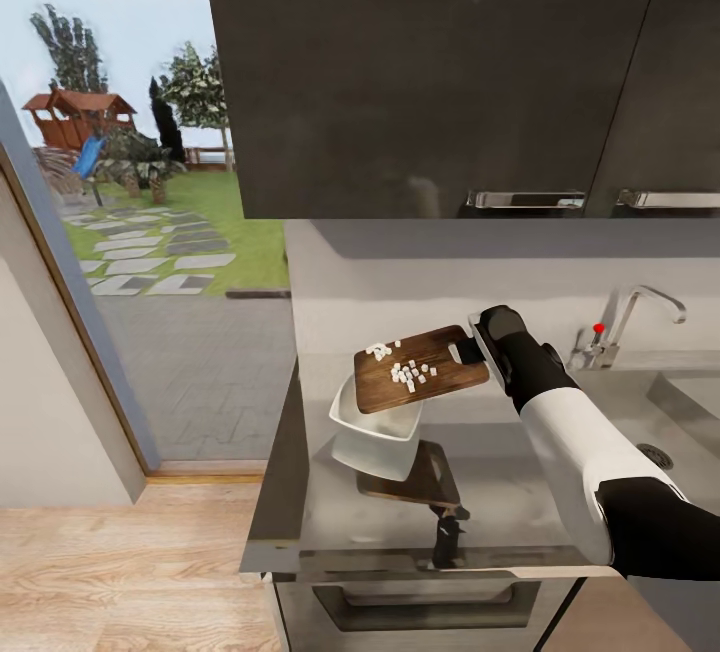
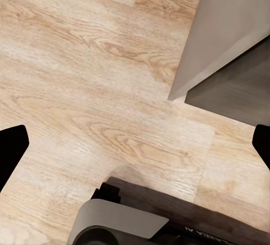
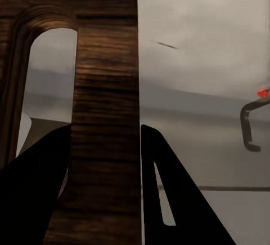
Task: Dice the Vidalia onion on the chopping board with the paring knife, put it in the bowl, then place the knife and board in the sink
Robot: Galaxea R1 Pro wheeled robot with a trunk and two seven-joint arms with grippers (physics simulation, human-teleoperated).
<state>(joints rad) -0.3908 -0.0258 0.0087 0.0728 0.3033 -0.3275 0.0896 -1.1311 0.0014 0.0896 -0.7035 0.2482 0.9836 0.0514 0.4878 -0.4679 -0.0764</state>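
The chopping board (image 1: 420,368) is held aloft at centre frame in the head view, gripped at its handle-slot end by the right end effector (image 1: 487,342); in the right wrist view the dark fingers (image 3: 39,194) are seen clamped either side of the board's edge (image 3: 107,115) beside the slot. The board is tipped down toward the bowl (image 1: 375,437), its low end over the bowl's rim, presumably so the diced onion (image 1: 408,370) slides off into it. The white pieces are seen on the wood, so the transfer is judged not yet done. The bowl sits on the bench (image 1: 500,492), lower centre. The sink (image 1: 690,402) and tap (image 1: 640,317) lie at right edge. The paring knife cannot be identified with confidence. The left end effector (image 2: 135,149) is shown released, fingers spread wide, pointed at the wooden floor (image 2: 84,76), kept out of the way.
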